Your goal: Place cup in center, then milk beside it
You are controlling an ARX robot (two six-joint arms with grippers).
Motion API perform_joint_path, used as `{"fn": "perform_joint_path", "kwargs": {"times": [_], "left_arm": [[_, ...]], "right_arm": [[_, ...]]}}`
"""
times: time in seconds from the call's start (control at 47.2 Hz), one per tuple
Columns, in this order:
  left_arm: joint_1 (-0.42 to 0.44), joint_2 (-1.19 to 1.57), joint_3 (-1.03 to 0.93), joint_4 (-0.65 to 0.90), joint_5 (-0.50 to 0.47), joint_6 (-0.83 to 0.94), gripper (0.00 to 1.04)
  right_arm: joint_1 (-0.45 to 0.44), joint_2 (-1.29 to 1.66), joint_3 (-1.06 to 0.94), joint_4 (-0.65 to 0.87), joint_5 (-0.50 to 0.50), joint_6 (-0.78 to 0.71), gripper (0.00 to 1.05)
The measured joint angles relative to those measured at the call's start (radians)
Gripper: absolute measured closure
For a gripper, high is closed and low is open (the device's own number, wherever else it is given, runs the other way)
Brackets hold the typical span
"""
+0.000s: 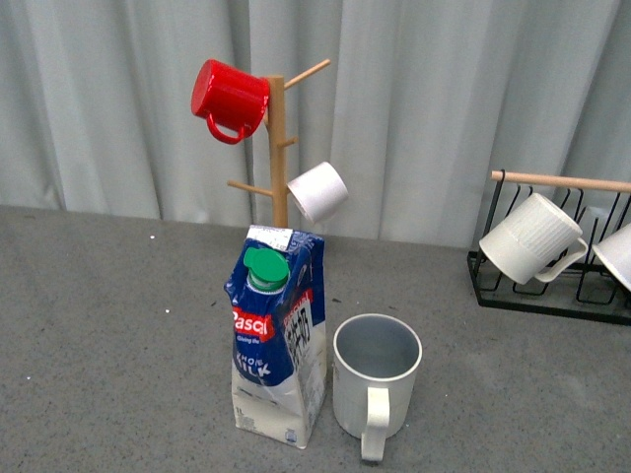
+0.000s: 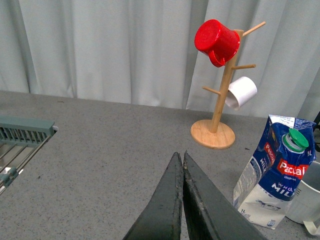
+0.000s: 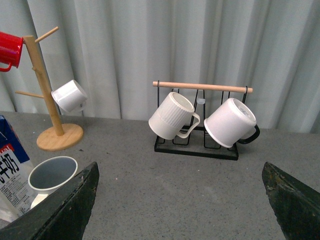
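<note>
Lower centre, front view: milk [image 1: 278,335] just left of cup [image 1: 376,378]; mug tree [image 1: 277,138] behind, rack [image 1: 552,246] far right. Left gripper [image 2: 182,156] closed, empty; right gripper [image 3: 180,175] wide open, empty.

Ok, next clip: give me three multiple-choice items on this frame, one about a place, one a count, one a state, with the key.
1. Where does the milk stand relative to the cup, in the front view?
A. Left of it
B. Right of it
C. Behind it

2. How many mugs hang on the wooden tree?
A. One
B. Two
C. Three

3. What state is the left gripper in?
A. Shut on the carton
B. Wide open
C. Shut, holding nothing

Key: 1 A, the carton stands close beside the cup, on its left. 2 B, a red mug and a small white cup hang there. 3 C, its fingers meet with nothing between; the right gripper is spread open.
</note>
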Motion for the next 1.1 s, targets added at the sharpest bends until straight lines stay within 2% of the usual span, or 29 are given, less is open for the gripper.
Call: {"fn": "perform_joint_path", "kwargs": {"times": [0.529,0.614,1.101], "left_arm": [[0.000,-0.171,0.000,-0.170,0.000,0.000,1.01],[0.000,-0.306,0.000,-0.330,0.000,0.000,1.01],[0.000,-0.333,0.000,-0.340,0.000,0.000,1.01]], "right_arm": [[0.000,0.000,0.000,0.000,0.000,0.000,0.09],[0.000,0.000,0.000,0.000,0.000,0.000,0.09],[0.000,0.000,0.000,0.000,0.000,0.000,0.09]]}}
